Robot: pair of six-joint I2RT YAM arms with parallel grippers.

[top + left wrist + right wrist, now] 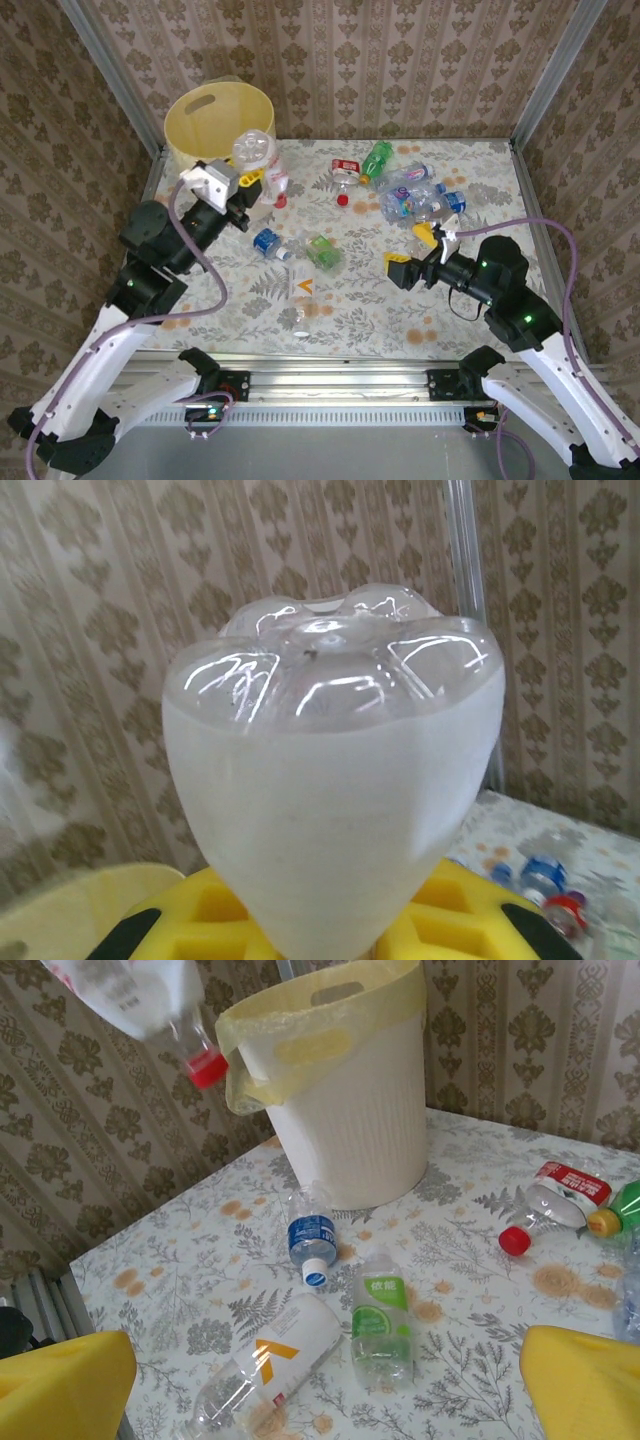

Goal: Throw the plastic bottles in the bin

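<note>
My left gripper point(250, 187) is shut on a clear bottle point(262, 160) with a white label and a red cap. It holds the bottle in the air beside the rim of the pale yellow bin point(215, 120), base up and cap down. In the left wrist view the bottle point(335, 780) stands between the yellow fingers point(190, 920). My right gripper point(414, 252) hangs open and holds nothing, high over the table's right side. Ahead of it lie a blue-labelled bottle point(312, 1235), a green-labelled bottle point(381, 1320) and a white one with an orange mark point(265, 1360).
More bottles lie at the back of the table: a red-labelled one point(345, 172), a green one point(377, 158) and a cluster of several point(420, 195). The bin point(340, 1090) stands in the far left corner. Patterned walls close in the table on three sides.
</note>
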